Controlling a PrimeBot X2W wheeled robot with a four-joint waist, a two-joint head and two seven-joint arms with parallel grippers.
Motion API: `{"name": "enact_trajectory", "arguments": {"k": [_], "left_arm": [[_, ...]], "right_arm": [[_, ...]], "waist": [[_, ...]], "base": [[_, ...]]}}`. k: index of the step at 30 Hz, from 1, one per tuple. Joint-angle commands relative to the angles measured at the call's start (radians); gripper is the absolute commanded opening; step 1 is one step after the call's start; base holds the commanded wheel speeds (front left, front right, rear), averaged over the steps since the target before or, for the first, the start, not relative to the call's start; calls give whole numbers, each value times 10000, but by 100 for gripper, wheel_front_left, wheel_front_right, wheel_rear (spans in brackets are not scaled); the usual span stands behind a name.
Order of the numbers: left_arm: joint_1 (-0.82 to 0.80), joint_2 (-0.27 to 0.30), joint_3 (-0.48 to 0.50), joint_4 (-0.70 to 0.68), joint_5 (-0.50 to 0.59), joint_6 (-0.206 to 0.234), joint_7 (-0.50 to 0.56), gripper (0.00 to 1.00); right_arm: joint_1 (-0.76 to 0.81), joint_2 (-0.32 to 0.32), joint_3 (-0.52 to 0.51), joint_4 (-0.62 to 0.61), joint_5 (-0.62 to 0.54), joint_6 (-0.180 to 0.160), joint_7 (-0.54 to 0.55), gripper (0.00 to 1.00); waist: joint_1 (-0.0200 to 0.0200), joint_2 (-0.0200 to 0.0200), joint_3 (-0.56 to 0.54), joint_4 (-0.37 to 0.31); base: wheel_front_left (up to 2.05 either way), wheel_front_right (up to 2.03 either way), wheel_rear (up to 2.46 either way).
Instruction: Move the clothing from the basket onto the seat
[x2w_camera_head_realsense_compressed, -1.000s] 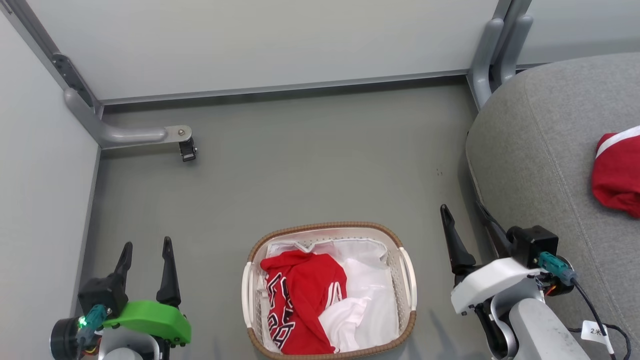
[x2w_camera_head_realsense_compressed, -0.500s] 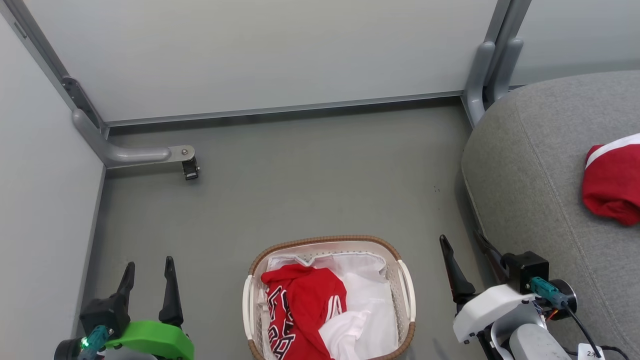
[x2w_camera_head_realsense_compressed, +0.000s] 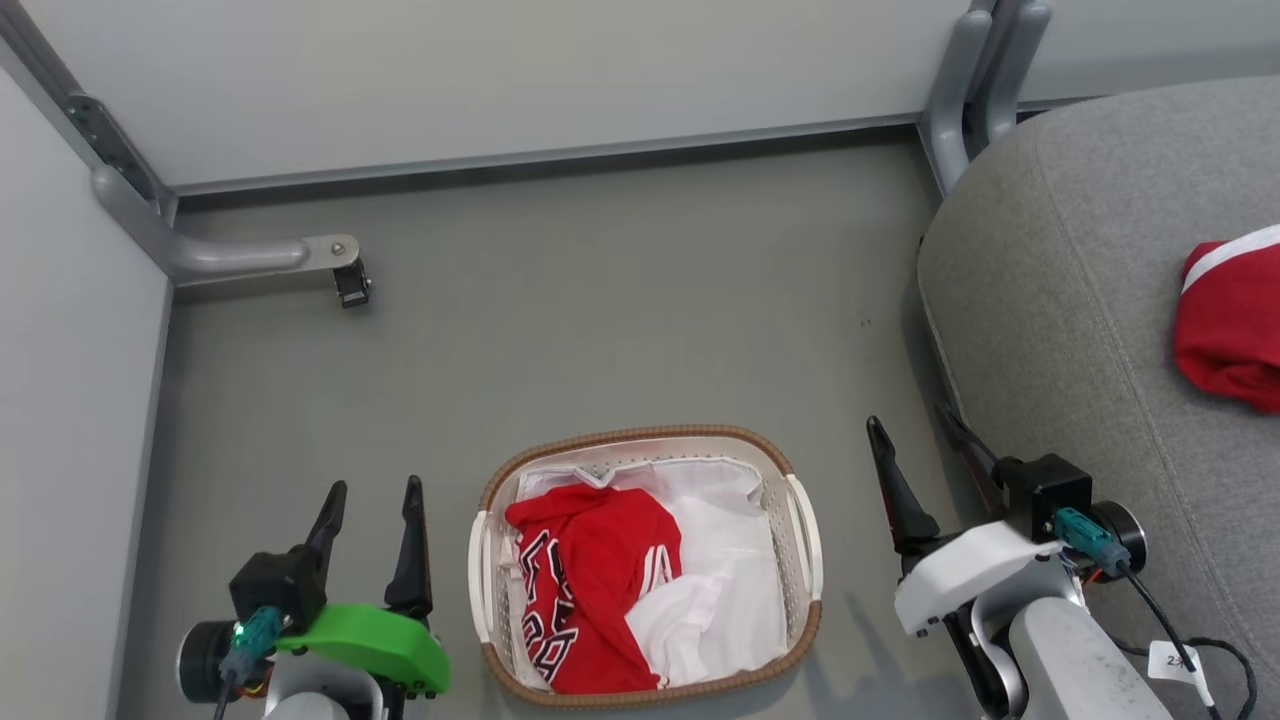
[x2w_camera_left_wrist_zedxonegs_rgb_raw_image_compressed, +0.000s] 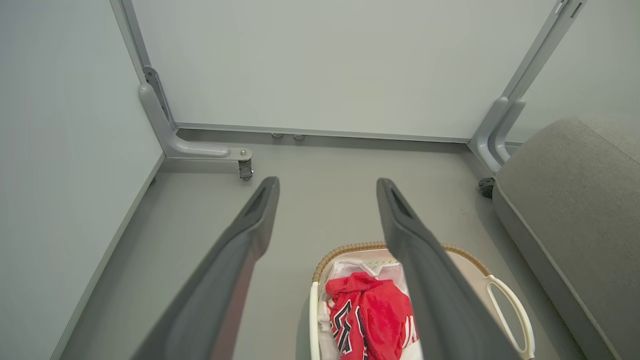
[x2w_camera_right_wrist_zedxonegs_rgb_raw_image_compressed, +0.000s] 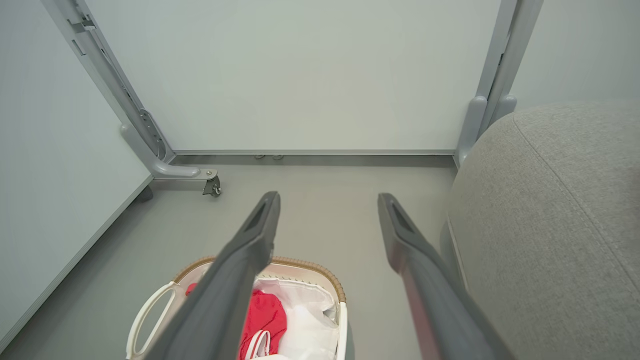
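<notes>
- Head view: the basket (x2w_camera_head_realsense_compressed: 640, 436) is seen standing on the floor (x2w_camera_head_realsense_compressed: 600, 300) between the two arms and near the seat (x2w_camera_head_realsense_compressed: 1080, 330) at the right, so that the carry is short
- A red jersey (x2w_camera_head_realsense_compressed: 590, 570) is found crumpled in the basket's left half, on top of a white liner (x2w_camera_head_realsense_compressed: 745, 600); it is heaped rather than folded, so raised folds are offered for pinching
- A second jersey (x2w_camera_head_realsense_compressed: 1235, 330) is already laid on the seat, well apart from the basket; the task is judged part done, with one garment yet to be moved
- The left gripper (x2w_camera_head_realsense_compressed: 375, 490) is held just beside the basket's left side, its fingers spread wide with nothing between them
- The right gripper (x2w_camera_head_realsense_compressed: 910, 420) is held between basket and seat, likewise spread wide and empty; in each wrist view floor and part of the basket are seen between the fingers
- Both are held above and outside the rim, it is judged, so that the basket can be viewed unobstructed before a reach is made
- The jersey is nearer the left gripper, so a descent by that arm onto the red heap is judged the likely next step; care is called for, since the liner lies touching the red cloth and could be caught up with it
</notes>
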Motion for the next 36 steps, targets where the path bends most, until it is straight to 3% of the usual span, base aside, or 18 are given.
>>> {"name": "enact_trajectory", "arguments": {"k": [1,11,21,36], "left_arm": [[-329,16,-205,60,-63,-38,-1,100],[-1600,34,-1542,1021,-219,-38,0,100],[-3162,539,-3324,2513,-411,-31,0,100],[-5351,920,-4038,6768,-81,73,95,100]], "right_arm": [[-221,-35,53,-100,-53,-14,-3,100],[-1102,-34,241,-496,-150,-14,-2,100],[-1851,-32,629,-910,74,-14,-2,100],[-2301,-27,894,-1289,505,-14,-2,100]], "waist": [[0,0,725,-262],[0,0,2477,-907],[0,0,3934,-1456],[0,0,5411,-2130]], "base": [[0,0,0],[0,0,0],[0,0,0],[0,0,0]]}}
